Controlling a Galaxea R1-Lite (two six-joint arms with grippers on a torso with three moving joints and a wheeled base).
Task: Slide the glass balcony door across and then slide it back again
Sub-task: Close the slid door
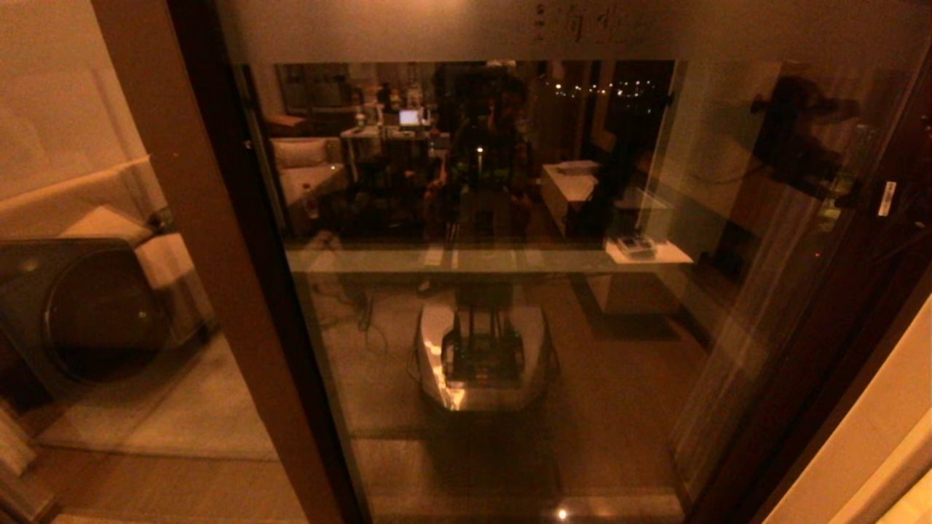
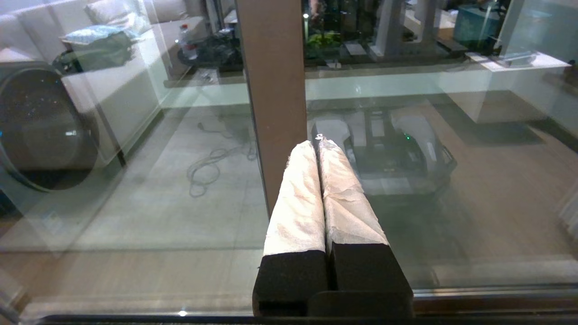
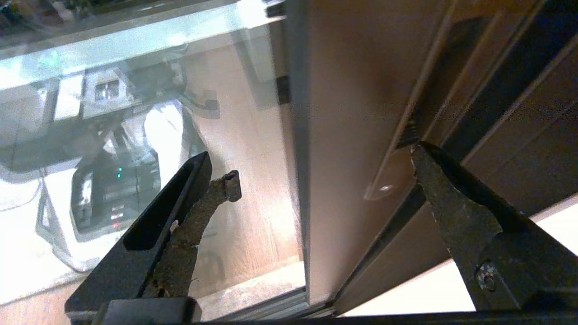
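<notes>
Straddling the glass balcony door (image 3: 343,149) stile, right claw (image 3: 323,169) gapes wide.

text: small characters, unreadable | on: frosted top band (image 1: 575,28) of glass balcony door (image 1: 510,327)

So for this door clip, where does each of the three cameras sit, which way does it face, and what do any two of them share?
Head view: on the robot's head, looking forward and down at the glass balcony door; the robot's reflection shows, and the right hand at the far right.
Left wrist view: behind the left hand, shut fingers toward a brown frame post.
Right wrist view: behind the right hand, open fingers astride the door's handle-side frame.
Shared: all three show the robot's base reflected in the glass.
</notes>
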